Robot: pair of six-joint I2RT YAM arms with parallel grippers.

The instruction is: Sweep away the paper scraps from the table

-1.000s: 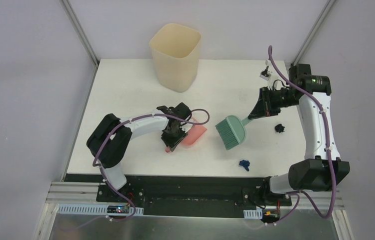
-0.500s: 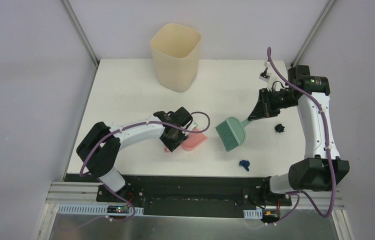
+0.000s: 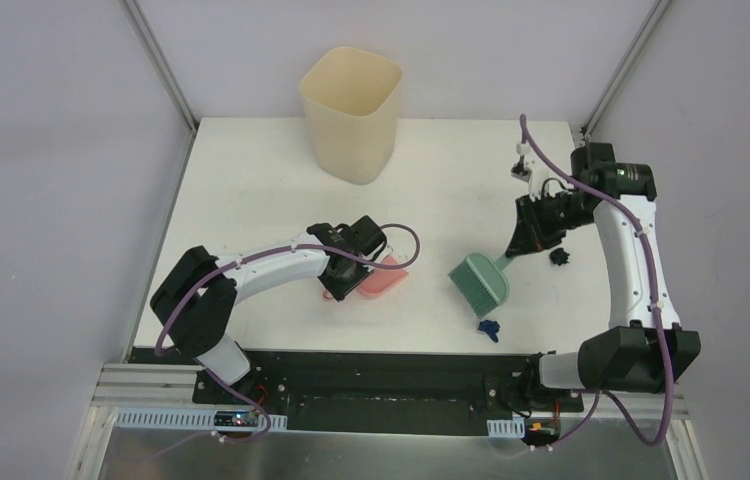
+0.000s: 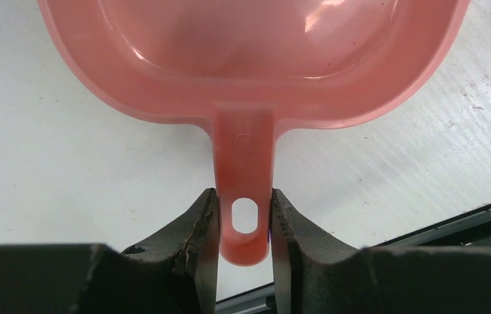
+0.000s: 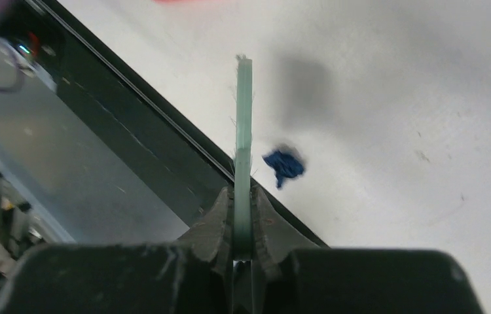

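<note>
- i can make out two paper scraps on the desk [image 3: 251,170], a flat white square top with a black front strip.
- the dark blue scrap [image 3: 490,329], small and crumpled, lies near the front edge, right of centre.
- the black scrap [image 3: 557,257] sits farther back toward the right edge, apart from the blue one.

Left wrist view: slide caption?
Left gripper jaws shut on the pink dustpan handle, white table beneath.
</note>
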